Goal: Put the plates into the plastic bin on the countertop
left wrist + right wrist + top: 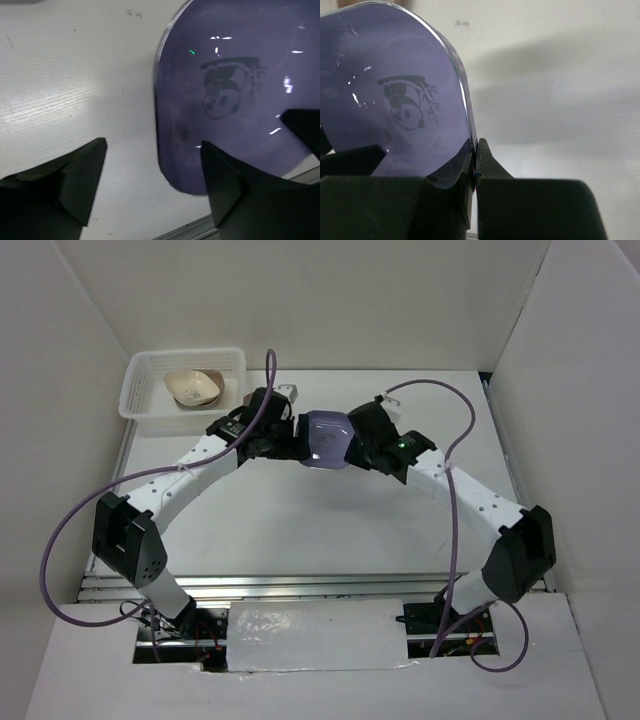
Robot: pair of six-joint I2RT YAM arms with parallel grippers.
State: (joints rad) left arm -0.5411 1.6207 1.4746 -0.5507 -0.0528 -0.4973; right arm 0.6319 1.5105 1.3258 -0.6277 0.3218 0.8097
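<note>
Nearest, along the front rail of the white surface (300, 530): the two arm bases, left and right, with purple cables (55, 550) looping off them. Arching up from there and inward, both arms, meeting past the middle of the surface.

Between the two wrists, about midway left to right: a purple plate (328, 440), rounded-square and glossy, with a panda print (409, 106) at its centre. Lifted clear of the surface.

On the plate's right side: the right gripper (475, 167), pressed together on the rim, one finger inside the dish and the other behind it, pinching the plate at a tilt.

On the plate's left side: the left gripper (152, 167), spread wide and closing. Between its fingers (227, 185), the plate's near-left rim, with one finger over the inside of the dish and the other over bare surface.

Farthest, in the far left corner of the surface: the bin (140, 400), white with lattice sides, just beyond the left wrist. Inside it, a cream plate (190, 387), tilted, toward the bin's right half. Anything else in the bin too small to make out.
</note>
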